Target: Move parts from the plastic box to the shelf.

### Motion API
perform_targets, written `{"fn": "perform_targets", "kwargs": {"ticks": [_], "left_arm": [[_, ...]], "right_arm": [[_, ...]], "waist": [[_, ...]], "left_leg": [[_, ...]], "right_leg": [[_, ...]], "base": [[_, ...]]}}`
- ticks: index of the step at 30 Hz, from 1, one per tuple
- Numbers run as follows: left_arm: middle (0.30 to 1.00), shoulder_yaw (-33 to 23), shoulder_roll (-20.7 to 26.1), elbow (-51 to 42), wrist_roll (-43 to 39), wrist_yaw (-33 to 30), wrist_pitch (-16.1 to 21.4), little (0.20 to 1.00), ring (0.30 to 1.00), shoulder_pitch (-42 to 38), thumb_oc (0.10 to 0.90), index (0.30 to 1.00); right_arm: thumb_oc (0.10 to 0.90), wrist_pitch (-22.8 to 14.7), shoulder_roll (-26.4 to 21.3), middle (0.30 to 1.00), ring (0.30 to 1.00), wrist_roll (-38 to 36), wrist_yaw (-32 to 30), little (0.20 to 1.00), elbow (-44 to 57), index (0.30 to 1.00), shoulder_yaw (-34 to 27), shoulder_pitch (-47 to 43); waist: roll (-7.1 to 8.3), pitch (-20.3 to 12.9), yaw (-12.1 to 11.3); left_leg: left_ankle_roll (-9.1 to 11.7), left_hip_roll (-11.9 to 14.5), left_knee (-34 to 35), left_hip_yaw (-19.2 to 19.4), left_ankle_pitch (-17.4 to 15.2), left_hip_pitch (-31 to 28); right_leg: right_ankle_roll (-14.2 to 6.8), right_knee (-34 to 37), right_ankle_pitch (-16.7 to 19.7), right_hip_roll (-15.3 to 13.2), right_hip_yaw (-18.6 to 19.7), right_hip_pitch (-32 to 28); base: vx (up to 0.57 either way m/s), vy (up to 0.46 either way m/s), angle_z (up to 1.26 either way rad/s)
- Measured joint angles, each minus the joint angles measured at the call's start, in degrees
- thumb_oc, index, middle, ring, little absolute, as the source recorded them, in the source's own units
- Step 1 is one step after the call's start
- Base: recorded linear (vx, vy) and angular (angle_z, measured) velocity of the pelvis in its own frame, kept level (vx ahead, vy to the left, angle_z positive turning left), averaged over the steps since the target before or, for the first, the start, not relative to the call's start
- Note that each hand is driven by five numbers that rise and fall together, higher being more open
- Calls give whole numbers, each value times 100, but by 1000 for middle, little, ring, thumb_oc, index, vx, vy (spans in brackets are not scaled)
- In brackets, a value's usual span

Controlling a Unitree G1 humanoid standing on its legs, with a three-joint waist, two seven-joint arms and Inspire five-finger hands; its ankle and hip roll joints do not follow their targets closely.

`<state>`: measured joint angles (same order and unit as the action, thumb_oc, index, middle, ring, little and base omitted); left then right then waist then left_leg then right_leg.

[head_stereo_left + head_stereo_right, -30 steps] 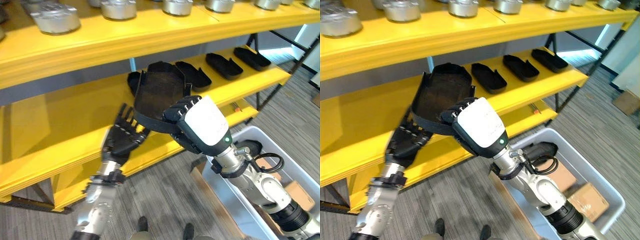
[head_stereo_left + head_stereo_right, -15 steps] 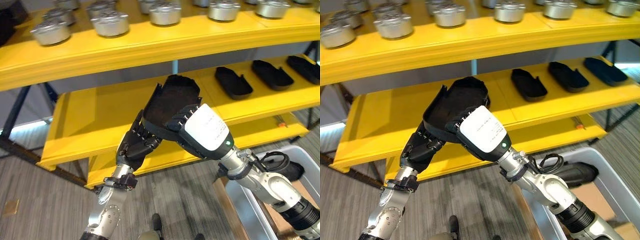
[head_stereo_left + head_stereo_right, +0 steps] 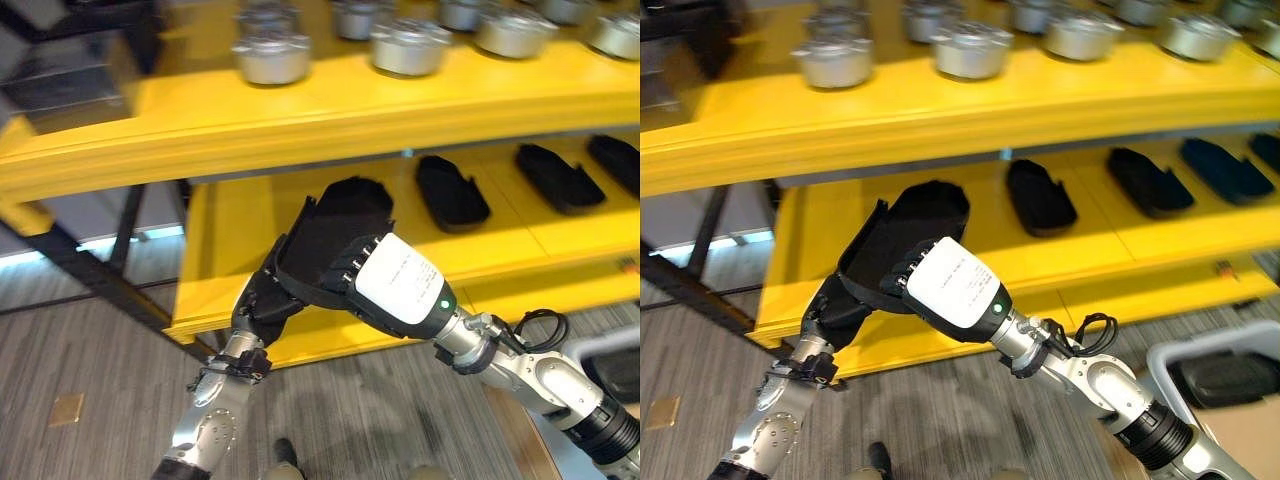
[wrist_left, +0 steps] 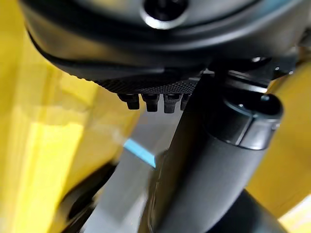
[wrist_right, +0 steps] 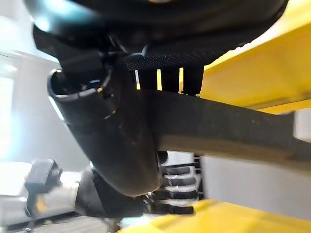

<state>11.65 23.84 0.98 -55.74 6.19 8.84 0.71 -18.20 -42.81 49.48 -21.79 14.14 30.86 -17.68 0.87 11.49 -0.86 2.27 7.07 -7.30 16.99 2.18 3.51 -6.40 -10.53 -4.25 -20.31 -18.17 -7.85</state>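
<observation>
– From where do the two eye views look?
– From the robot's head, down and forward at the yellow shelf (image 3: 330,120), a small step apart sideways. Both take in the black tray (image 3: 335,235) held before the middle board, and the metal parts (image 3: 970,48) on top.
– And the wrist views?
– Each looks along its own hand from very close. The right wrist view also catches the left hand (image 5: 172,189) under the tray's edge.

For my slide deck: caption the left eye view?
Both hands, left and right, carry a black tray-shaped part toward the yellow shelf.
</observation>
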Motion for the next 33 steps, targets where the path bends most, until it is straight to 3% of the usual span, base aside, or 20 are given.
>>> {"fn": "perform_targets", "kwargs": {"ticks": [4, 7, 8, 9, 11, 13, 16, 17, 18, 19, 20, 21, 22, 23, 24, 27, 30, 32, 33], "left_arm": [[1000, -374, 119, 1, 6, 86, 21, 1000, 1000, 109, 900, 1000], [1000, -519, 217, 1, 4, 96, 17, 1000, 1000, 133, 900, 1000], [1000, -551, 222, -14, 2, 101, 16, 1000, 1000, 150, 900, 1000], [1000, -648, 183, -207, 0, 115, 15, 1000, 1000, 374, 900, 1000], [1000, -699, 178, -382, -3, 153, -25, 1000, 1000, 519, 900, 1000], [1000, -687, 170, -390, 2, 221, -146, 1000, 1000, 495, 900, 1000], [1000, -584, 176, -382, 42, 439, -259, 1000, 1000, 421, 900, 1000], [1000, -501, 183, -379, 41, 504, -261, 1000, 1000, 393, 900, 1000], [1000, -477, 178, -375, 40, 590, -265, 1000, 1000, 356, 900, 1000], [1000, -540, 232, -376, 36, 655, -309, 1000, 1000, 274, 900, 1000], [1000, -641, 241, -375, 13, 659, -309, 1000, 1000, 288, 900, 1000], [1000, -847, 251, -368, -13, 660, -288, 1000, 1000, 374, 900, 1000], [1000, -810, 185, -408, -28, 656, -286, 1000, 1000, 503, 900, 1000], [1000, -618, 94, -430, -28, 649, -347, 1000, 1000, 588, 900, 1000], [1000, -453, -87, -531, -45, 660, -406, 1000, 1000, 692, 900, 1000], [1000, -344, -263, -588, -251, 703, -509, 1000, 1000, 628, 900, 1000], [1000, -159, -252, -436, -253, 706, -555, 1000, 1000, 358, 900, 1000], [1000, 51, -216, -392, -250, 795, -715, 1000, 1000, 165, 900, 1000], [1000, 46, -154, -425, -251, 840, -725, 1000, 1000, 182, 900, 1000]], "right_arm": [[400, 166, 216, 300, 300, -2, -30, 300, -37, 300, -63, 9], [400, 108, 217, 300, 300, 7, -21, 300, -33, 300, -66, 16], [400, 125, 228, 300, 300, 8, -20, 300, -32, 300, -68, 14], [400, 144, 306, 300, 300, 11, 7, 300, -22, 300, -85, 8], [400, 270, 455, 300, 300, 9, 171, 300, -21, 300, -85, -38], [400, 396, 446, 300, 300, 6, 290, 300, -24, 300, -86, -62], [400, 650, 386, 300, 300, -5, 345, 300, -52, 300, -93, -83], [400, 728, 341, 300, 300, -4, 349, 300, -92, 300, -94, -68], [400, 750, 275, 300, 300, -6, 348, 300, -103, 300, -112, -69], [400, 774, 206, 300, 300, -10, 353, 300, -108, 300, -139, -24], [400, 721, 207, 300, 300, -13, 366, 300, -115, 300, -139, -25], [400, 574, 211, 300, 300, -16, 402, 300, -130, 300, -138, -38], [400, 556, 175, 300, 300, -22, 425, 300, -148, 300, -141, -56], [400, 535, -91, 300, 300, -20, 512, 300, -154, 300, -144, -64], [400, 544, -445, 300, 300, -21, 567, 300, -161, 300, -146, -64], [400, 543, -853, 300, 300, -63, 752, 300, -379, 300, -417, -36], [400, 583, -926, 300, 300, -65, 755, 300, -426, 300, -785, 291], [400, 601, -962, 300, 300, -61, 692, 300, -473, 300, -1085, 745], [400, 575, -962, 300, 300, -60, 680, 300, -542, 300, -1106, 767]], "waist": [[44, -6, -123], [97, -14, -216], [156, -15, -281], [187, -10, -408], [227, 8, -488], [286, 37, -564], [217, 104, -537], [194, 139, -490], [267, 139, -433], [434, 154, -373], [541, 155, -398], [716, 153, -468], [483, 187, -420], [181, 209, -348], [-8, 205, -199], [-22, 212, 54], [-20, 213, 81], [-4, 200, 235], [59, 201, 180]], "left_leg": [[-221, -46, 128, -77, -102, -82], [-263, -67, 428, -18, -28, -270], [-223, -121, 469, 36, 9, -319], [-210, -141, 575, 208, 16, -435], [-161, -93, 686, 423, 38, -543], [-140, -29, 692, 549, 24, -649], [-90, 232, 673, 544, 6, -653], [-57, 296, 676, 450, 20, -619], [-21, 295, 660, 322, 10, -533], [39, 317, 614, 70, 69, -354], [149, 337, 649, 103, 133, -377], [428, 399, 670, 160, 219, -477], [484, 648, 663, 175, 239, -506], [562, 900, 753, 200, 302, -593], [583, 1055, 829, 251, 368, -691], [615, 1077, 887, 200, 403, -721], [606, 985, 859, -193, 395, -596], [464, 934, 820, -878, 438, -366], [436, 936, 826, -952, 451, -338]], "right_leg": [[-6, -191, 773, -56, 19, 156], [-112, 185, 685, 96, -29, 169], [-32, 380, 928, 157, -196, 175], [-89, 526, 1041, 184, -553, 149], [-74, 625, 1103, 250, -922, 151], [-72, 577, 1105, 275, -1009, 153], [-95, -200, 1054, 285, -761, 594], [-120, 53, 827, 321, -526, 619], [-193, 443, 806, 315, -298, 561], [-209, 1199, 896, 318, -84, 427], [-173, 1302, 1010, 323, -115, 443], [-342, 1329, 1158, 453, -225, 384], [-253, 1390, 1169, 698, -185, 353], [-153, 1510, 1150, 986, -183, 286], [-79, 1529, 1119, 1156, -180, 241], [-55, 1513, 1041, 1252, -125, 165], [-130, 1043, 699, 1148, -39, 179], [-63, 293, 273, 1104, 639, 329], [-74, 100, 44, 1097, 881, 486]], "base": [[117, 167, 7], [78, 119, -5], [93, 112, -41], [87, 84, -50], [49, 21, -61], [-36, -87, -42], [-24, -320, -10], [8, -391, 30], [35, -376, 78], [36, -262, 71], [60, -252, 41], [68, -122, -23], [91, -119, -39], [101, -65, -40], [105, -38, -28], [88, -20, 3], [29, -110, 68], [-8, -180, 140], [-11, -159, 80]]}}
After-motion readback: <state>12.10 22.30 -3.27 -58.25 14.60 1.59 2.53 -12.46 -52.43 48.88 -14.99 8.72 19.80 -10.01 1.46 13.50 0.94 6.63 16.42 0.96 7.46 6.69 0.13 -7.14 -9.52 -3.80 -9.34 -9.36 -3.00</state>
